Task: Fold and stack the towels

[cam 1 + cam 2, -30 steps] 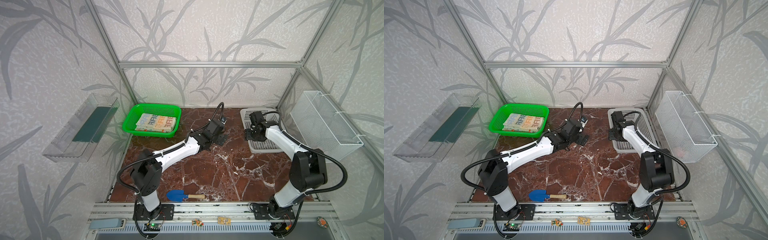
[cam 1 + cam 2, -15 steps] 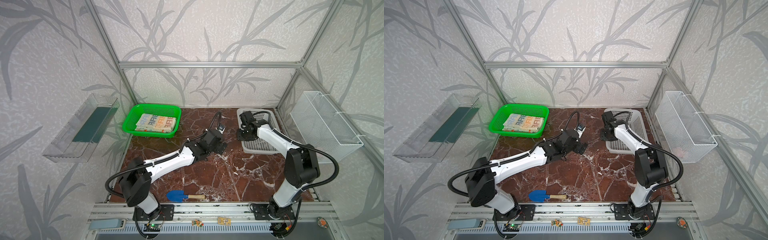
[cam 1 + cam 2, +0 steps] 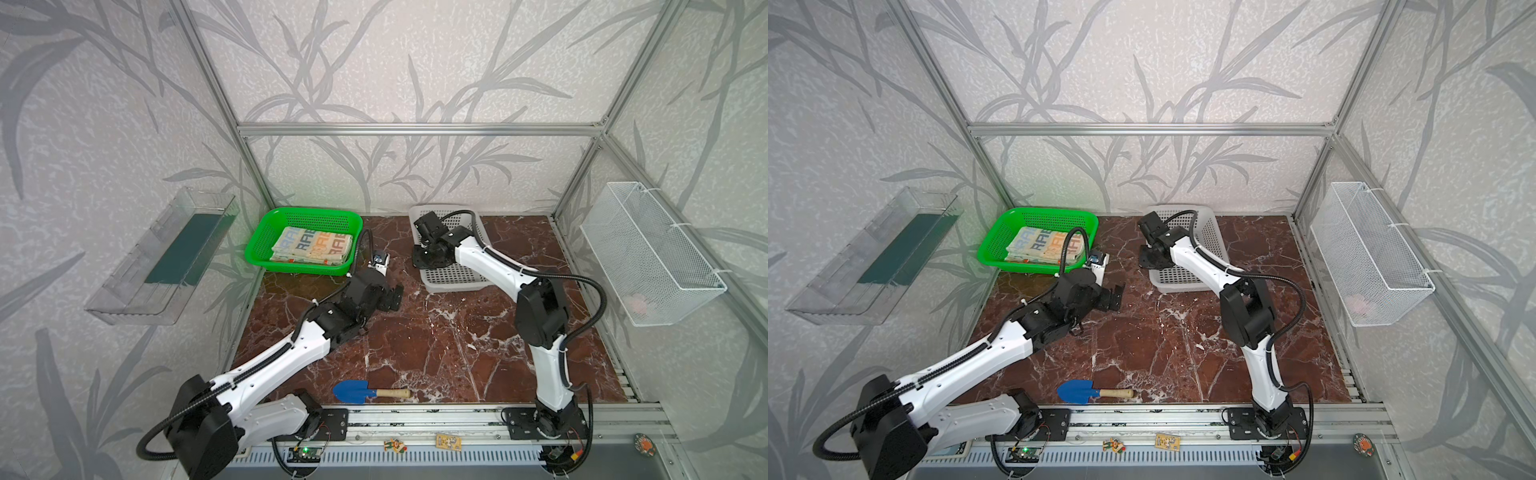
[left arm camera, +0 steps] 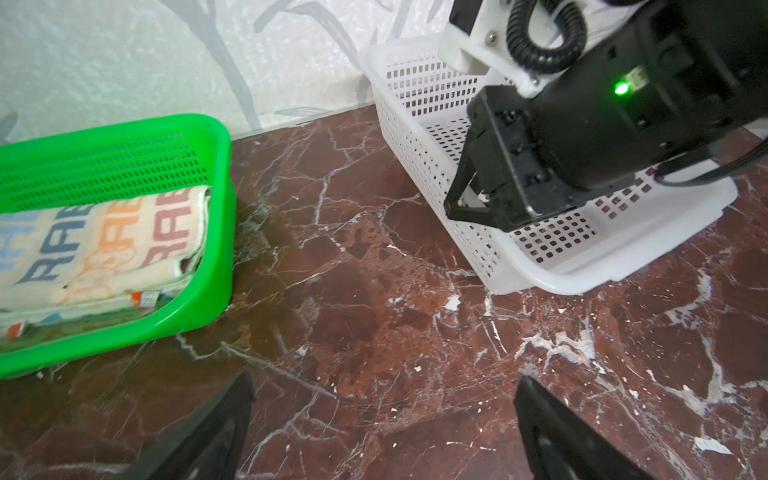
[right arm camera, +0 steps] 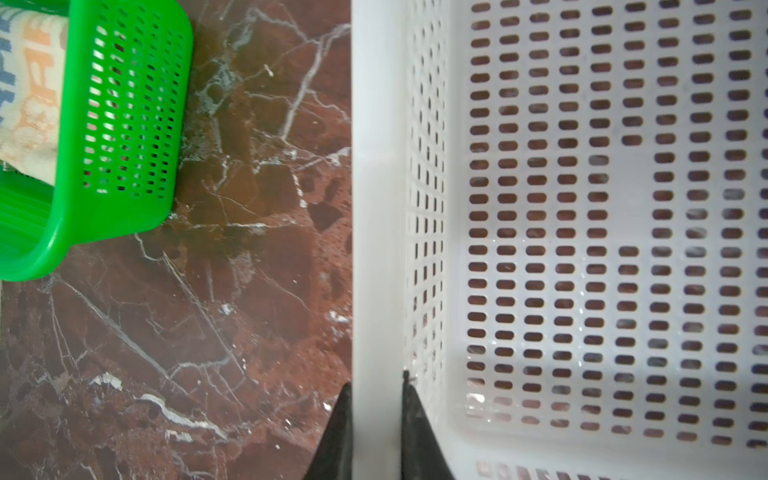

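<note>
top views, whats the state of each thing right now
left gripper, open, empty
right gripper, shut on white basket rim
white basket, nothing seen inside
striped RABBIT towel, folded, lying on other cloths in green basket
blue trowel, lying flat on table

towels (image 3: 312,251) — folded, stacked — in green basket (image 3: 261,243)

Two baskets at back of table (image 3: 436,345).
Towels (image 3: 311,247) stacked in left basket (image 3: 305,269); right basket (image 3: 453,276) apart from it; trowel (image 3: 368,392) near front edge.
</note>
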You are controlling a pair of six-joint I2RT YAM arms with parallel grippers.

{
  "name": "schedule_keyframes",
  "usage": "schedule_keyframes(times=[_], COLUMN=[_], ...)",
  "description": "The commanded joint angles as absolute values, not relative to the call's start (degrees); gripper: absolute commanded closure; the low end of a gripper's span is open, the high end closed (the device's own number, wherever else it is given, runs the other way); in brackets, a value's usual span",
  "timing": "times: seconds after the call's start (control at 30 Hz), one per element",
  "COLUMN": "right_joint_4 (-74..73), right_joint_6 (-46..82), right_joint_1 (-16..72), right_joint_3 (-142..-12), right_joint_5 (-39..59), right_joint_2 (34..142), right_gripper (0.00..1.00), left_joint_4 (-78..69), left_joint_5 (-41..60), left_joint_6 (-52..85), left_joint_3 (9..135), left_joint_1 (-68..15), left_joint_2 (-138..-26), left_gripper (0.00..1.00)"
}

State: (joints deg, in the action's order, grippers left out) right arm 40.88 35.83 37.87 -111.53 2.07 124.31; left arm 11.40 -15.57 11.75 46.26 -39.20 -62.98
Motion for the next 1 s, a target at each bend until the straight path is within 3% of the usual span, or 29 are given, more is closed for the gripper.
schedule_keyframes(times=[0.0, 0.1, 0.2, 0.4, 0.6, 0.83, 0.97], right_joint_4=[42.6, 45.1, 47.4, 48.0, 47.0, 34.1, 26.2], right_joint_6=[43.1, 43.4, 42.6, 38.2, 30.9, 21.9, 18.4], right_joint_1=[39.6, 40.3, 40.5, 40.3, 34.8, 22.4, 16.9], right_joint_3=[-118.0, -123.8, -126.8, -126.1, -115.2, -85.5, -72.0], right_joint_5=[5.6, 5.8, 4.9, 2.0, 0.5, -9.4, -16.1], right_joint_2=[129.9, 133.4, 133.9, 127.8, 113.1, 90.9, 83.2], right_gripper=[0.94, 0.85, 0.61, 0.03, 0.01, 0.01, 0.01], left_joint_4=[13.2, 13.7, 13.5, 12.0, 10.5, 3.0, -4.4], left_joint_5=[-14.9, -14.7, -14.7, -14.1, -16.2, -23.1, -19.0], left_joint_6=[13.6, 13.2, 12.9, 13.1, 12.9, 15.5, 18.5], left_joint_3=[45.0, 44.4, 43.6, 43.5, 44.7, 38.7, 34.4], left_joint_1=[-38.2, -37.4, -36.6, -35.0, -29.1, -12.6, -1.3], left_joint_2=[-59.7, -58.5, -57.7, -57.9, -58.5, -57.5, -60.5], left_gripper=[0.01, 0.01, 0.01, 0.01, 0.01, 0.01, 0.01])
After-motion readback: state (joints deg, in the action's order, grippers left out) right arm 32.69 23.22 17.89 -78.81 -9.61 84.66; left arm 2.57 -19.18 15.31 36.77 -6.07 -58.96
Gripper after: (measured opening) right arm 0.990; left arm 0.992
